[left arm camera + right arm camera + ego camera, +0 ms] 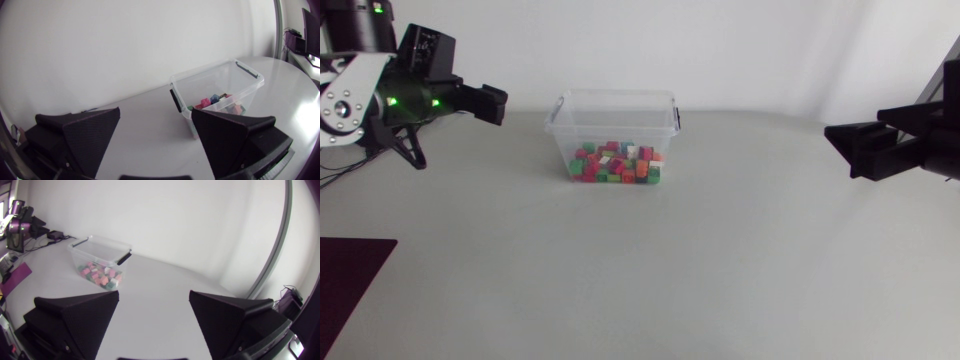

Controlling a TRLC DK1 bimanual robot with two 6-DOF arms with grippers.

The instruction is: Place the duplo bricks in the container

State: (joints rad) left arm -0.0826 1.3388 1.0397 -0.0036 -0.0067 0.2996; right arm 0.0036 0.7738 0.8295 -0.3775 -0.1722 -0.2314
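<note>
Duplo bricks [617, 162]: piled inside the clear container [616, 96].
Left hand [155, 114]: released, fingers spread; only its wrist view shows the gap.
Right hand [154, 294]: released likewise.

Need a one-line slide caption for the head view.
Clear container holding mixed-colour duplo bricks on the table, left gripper and right gripper apart at either side, nothing held.

Bricks [617, 163] sit in the container [561, 128] (far back on the table [720, 280]).
</note>
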